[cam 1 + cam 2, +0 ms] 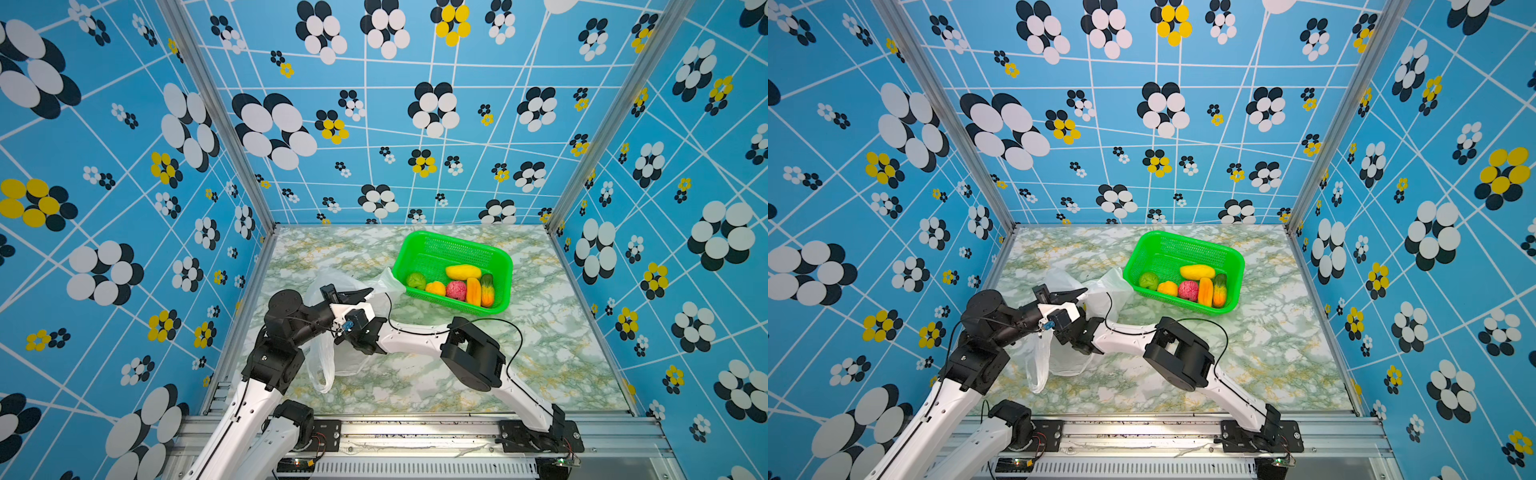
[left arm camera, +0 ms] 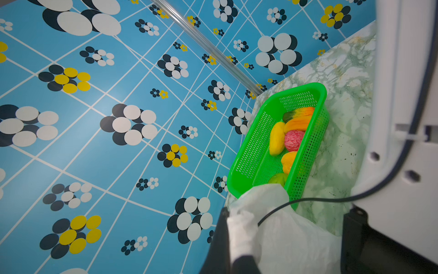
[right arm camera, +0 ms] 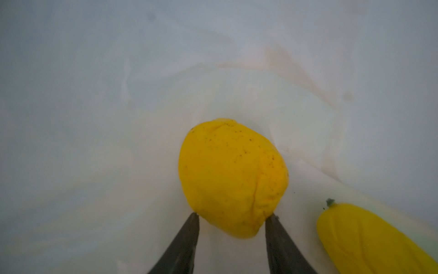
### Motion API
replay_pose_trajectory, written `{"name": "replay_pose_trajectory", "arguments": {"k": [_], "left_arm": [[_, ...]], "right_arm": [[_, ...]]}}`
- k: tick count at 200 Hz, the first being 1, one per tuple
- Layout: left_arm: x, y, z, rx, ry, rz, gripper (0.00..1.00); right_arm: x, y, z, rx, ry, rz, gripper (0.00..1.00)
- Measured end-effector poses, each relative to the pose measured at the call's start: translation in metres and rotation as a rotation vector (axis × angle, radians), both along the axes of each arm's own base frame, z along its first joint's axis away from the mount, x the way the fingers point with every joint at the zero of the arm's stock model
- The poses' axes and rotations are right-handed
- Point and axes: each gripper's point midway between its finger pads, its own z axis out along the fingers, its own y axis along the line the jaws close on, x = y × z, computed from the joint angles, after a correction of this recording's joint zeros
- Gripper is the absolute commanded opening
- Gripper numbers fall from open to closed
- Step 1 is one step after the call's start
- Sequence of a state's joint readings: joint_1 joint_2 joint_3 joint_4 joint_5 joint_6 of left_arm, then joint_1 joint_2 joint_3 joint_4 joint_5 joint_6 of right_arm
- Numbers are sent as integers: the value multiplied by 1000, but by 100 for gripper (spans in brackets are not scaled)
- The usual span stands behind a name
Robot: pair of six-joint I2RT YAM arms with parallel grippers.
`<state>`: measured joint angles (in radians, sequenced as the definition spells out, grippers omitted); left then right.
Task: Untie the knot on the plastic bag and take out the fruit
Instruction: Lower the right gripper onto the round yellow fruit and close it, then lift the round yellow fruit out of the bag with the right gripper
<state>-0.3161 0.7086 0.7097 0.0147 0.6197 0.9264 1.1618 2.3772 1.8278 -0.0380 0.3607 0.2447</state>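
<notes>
Fruit removal in hand: your left gripper [image 1: 361,293] pinches the plastic bag [image 1: 353,363] open, and your right gripper [image 3: 233,214] reaches for a round yellow fruit [image 3: 233,175] inside it. Next move, as judged: grip it, lift it clear and carry it far right to the basket [image 1: 440,249].

- A green mesh basket [image 1: 453,245] sits close to the left gripper [image 1: 368,292], just past its fingertips and to the right in both top views.
- A green-veined marble tabletop [image 1: 540,353] spreads beneath the gripper.
- Blue walls [image 1: 374,124] patterned with black, white and yellow flowers rise behind, edged by aluminium posts [image 1: 220,116].
</notes>
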Motion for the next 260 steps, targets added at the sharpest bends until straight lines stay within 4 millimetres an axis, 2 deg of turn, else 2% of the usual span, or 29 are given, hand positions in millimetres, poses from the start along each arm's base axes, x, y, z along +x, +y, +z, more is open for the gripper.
{"name": "replay_pose_trajectory", "arguments": {"k": [22, 32, 47, 63, 79, 98, 121, 141, 163, 189, 225, 240, 260], "left_arm": [[1, 1, -1, 0, 3, 7, 0], [1, 1, 0, 0, 2, 8, 0], [1, 1, 1, -1, -1, 7, 0], [1, 1, 1, -1, -2, 7, 0], [0, 1, 1, -2, -3, 7, 0], [0, 1, 1, -2, -4, 7, 0], [0, 1, 1, -3, -3, 5, 0], [0, 2, 1, -7, 2, 8, 0], [0, 2, 1, -8, 3, 8, 0], [4, 5, 0, -13, 16, 19, 0], [15, 9, -5, -15, 46, 60, 0], [19, 10, -8, -16, 60, 78, 0], [26, 14, -8, -18, 73, 109, 0]], "right_arm": [[-5, -7, 20, 36, 16, -12, 48], [-6, -9, 27, 54, 22, -18, 56], [-7, -9, 33, 84, 37, -33, 75], [-3, -6, 30, 83, 42, -48, 85], [4, 8, 28, 103, 41, -65, 93], [17, 21, 20, 110, 26, -107, 96], [33, 33, 0, 97, 26, -151, 95], [44, 35, -21, 71, 44, -176, 85], [49, 26, -39, 30, 69, -198, 72], [47, 19, -38, 22, 85, -203, 58], [31, -2, -35, -14, 125, -181, 51], [23, -14, -24, -16, 135, -173, 50], [13, -29, 2, 16, 134, -160, 49]]}}
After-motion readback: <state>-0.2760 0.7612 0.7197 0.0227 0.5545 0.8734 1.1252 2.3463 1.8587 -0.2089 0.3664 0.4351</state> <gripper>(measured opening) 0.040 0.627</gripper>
